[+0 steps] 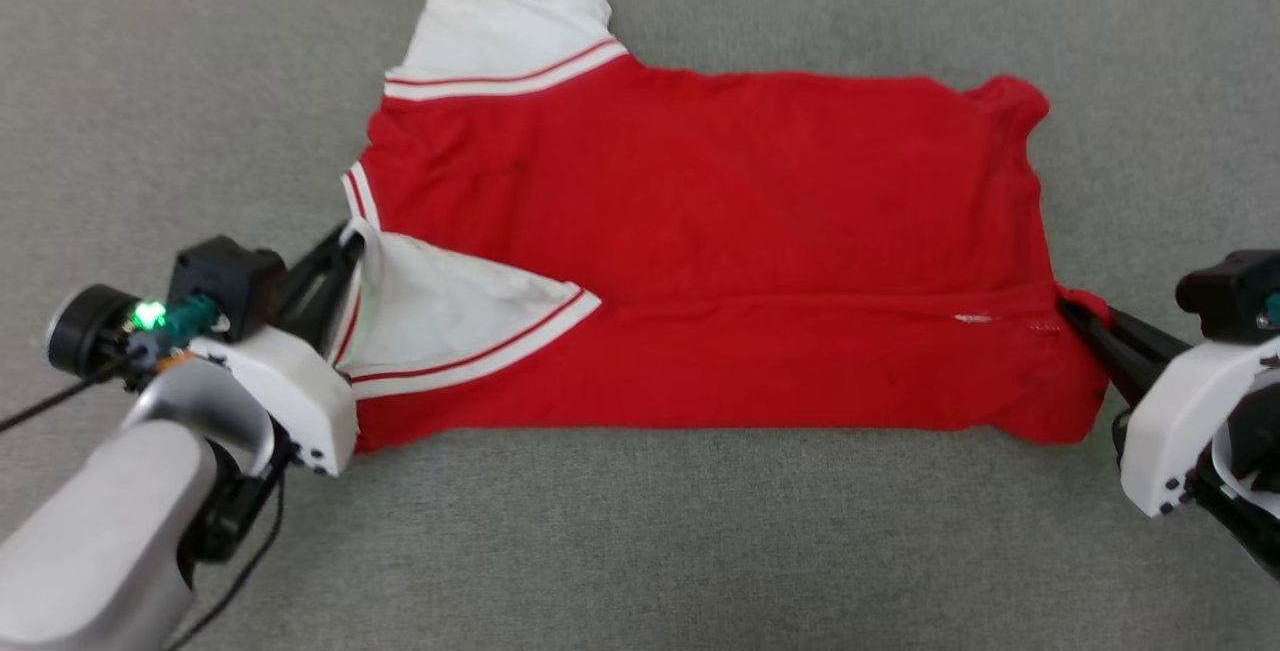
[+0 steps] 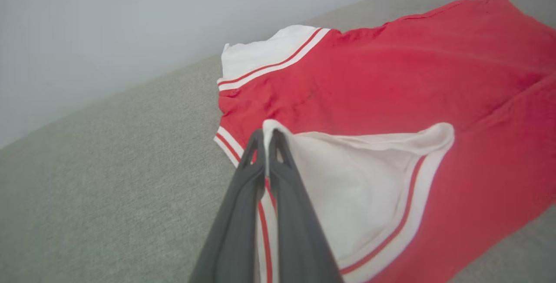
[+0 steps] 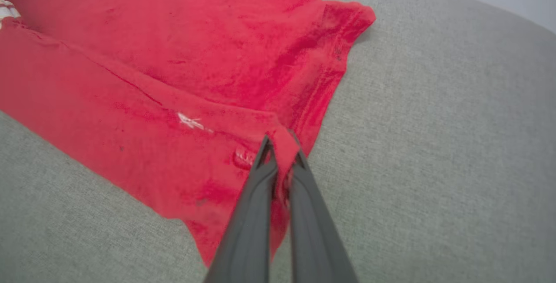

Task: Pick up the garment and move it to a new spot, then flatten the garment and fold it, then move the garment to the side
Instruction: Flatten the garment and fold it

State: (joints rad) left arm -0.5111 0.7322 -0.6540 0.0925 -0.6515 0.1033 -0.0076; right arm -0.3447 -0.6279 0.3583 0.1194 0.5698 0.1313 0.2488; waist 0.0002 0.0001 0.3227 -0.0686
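Garment (image 1: 700,231) flat on grey fabric surface (image 1: 640,551), its near edge folded over: looks like fold 1. Left claw (image 1: 350,239) clamped on its white sleeve, right claw (image 1: 1072,309) clamped on its hem corner. Left to do: further folds, move aside.

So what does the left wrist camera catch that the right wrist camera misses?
Left wrist view: the left gripper shut on the folded-over white sleeve, and the other white sleeve beyond. Right wrist view: the right gripper shut on the red hem, near white stitching. Both: the red jersey T-shirt lying on grey fabric.
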